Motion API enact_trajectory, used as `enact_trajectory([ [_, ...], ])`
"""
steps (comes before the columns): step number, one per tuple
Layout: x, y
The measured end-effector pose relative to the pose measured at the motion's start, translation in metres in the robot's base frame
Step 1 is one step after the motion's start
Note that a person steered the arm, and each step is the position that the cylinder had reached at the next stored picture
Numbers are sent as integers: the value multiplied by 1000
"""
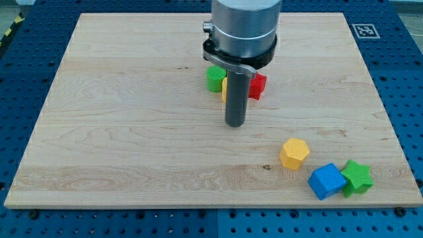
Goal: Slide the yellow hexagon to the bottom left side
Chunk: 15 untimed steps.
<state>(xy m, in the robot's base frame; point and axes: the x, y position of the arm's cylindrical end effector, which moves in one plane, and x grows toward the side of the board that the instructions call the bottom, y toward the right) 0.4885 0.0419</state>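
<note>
You've got nearly everything ahead of you here. The yellow hexagon (pixel 294 153) sits low on the view's right of the surface (pixel 119 132), well apart from the bottom left where it has to end up, so by the look of it the slide hasn't begun in any useful way.

Your tip (pixel 235 124) is down near the middle of the surface, up and to the view's left of the hexagon, with clear wood between them; it touches no block. As for a pincer, there's none to report: the arm ends in a plain dark rod, nothing to spread or press together, nothing held.

Just right of the hexagon lie a blue block (pixel 326 181) and a green star (pixel 357 176), touching each other. Behind the rod, a green block (pixel 215 78), a red block (pixel 258 84) and a sliver of another yellow block (pixel 225 88) cluster together.

My read: you'll need to get round to the hexagon's right side before pushing left.
</note>
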Motion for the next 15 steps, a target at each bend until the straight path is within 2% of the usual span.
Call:
enact_trajectory([
  [2,7,58],
  [5,25,72],
  [7,43,109],
  [12,57,110],
  [15,57,62],
])
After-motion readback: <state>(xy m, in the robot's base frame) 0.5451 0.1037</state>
